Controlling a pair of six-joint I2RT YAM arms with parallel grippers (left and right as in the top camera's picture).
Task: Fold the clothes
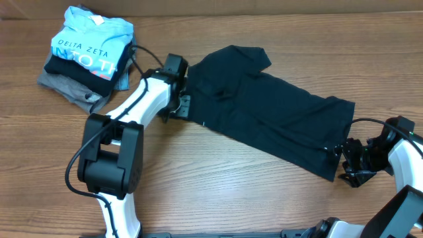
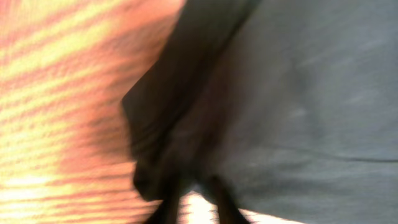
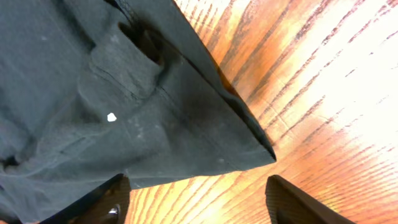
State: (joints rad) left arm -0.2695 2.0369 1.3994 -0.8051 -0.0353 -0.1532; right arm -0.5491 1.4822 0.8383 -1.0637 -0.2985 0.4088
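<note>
The dark navy-black T-shirt [image 1: 264, 109] lies spread out, slanting from the upper middle of the table to the lower right. My left gripper [image 1: 182, 104] is at the shirt's left edge. In the blurred left wrist view its fingers [image 2: 194, 196] stand close together and pinch a bunched fold of the dark fabric [image 2: 298, 93]. My right gripper [image 1: 344, 160] is at the shirt's lower right corner. In the right wrist view it [image 3: 198, 186] is partly open and empty over bare wood, with the shirt's hem corner [image 3: 186, 124] just ahead of its tips.
A stack of folded clothes sits at the back left: a light blue "DELTA ZETA" shirt [image 1: 89, 39] on top, a grey garment [image 1: 66, 84] beneath. A black cable [image 1: 142, 53] runs from the left arm toward the stack. The wooden table [image 1: 218, 185] lies around the shirt.
</note>
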